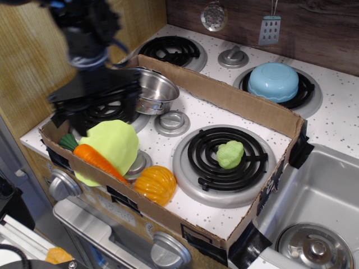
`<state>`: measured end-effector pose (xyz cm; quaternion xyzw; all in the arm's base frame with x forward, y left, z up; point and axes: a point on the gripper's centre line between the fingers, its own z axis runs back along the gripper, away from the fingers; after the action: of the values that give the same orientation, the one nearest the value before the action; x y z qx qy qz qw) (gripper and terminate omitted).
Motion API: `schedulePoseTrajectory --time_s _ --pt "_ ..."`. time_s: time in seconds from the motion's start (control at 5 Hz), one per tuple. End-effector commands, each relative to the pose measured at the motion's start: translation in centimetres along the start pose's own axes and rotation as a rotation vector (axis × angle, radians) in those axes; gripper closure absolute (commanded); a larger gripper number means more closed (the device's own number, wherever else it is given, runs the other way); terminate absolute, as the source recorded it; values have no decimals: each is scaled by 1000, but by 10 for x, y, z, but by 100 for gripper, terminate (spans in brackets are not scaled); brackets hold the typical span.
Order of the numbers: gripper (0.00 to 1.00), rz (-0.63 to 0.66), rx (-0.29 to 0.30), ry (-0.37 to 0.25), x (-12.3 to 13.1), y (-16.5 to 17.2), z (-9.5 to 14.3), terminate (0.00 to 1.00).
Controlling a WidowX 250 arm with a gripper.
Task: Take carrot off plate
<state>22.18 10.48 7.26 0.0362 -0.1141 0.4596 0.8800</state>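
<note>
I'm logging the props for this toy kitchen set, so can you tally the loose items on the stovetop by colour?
Orange: 2, the carrot and the pumpkin
Green: 2, the plate and the small lettuce piece
Blue: 1, the bowl
Steel: 1, the pot
Total: 6

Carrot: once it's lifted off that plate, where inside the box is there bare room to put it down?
Bare speckled counter lies between the pot, the knob and the burner, and along the box's far wall. The near-left corner is crowded: plate, carrot, pumpkin.

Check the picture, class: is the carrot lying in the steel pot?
No, the carrot lies on the green plate.
</note>
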Motion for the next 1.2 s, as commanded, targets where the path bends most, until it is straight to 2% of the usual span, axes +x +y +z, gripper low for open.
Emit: schedulePoseTrajectory --time_s 0.0,0.4,1.0 --pt "0 1 -20 -26 7 12 -14 0" --pt "0 14 -47 -31 8 15 -31 0" --pt "0 13 -55 -37 17 26 -43 0"
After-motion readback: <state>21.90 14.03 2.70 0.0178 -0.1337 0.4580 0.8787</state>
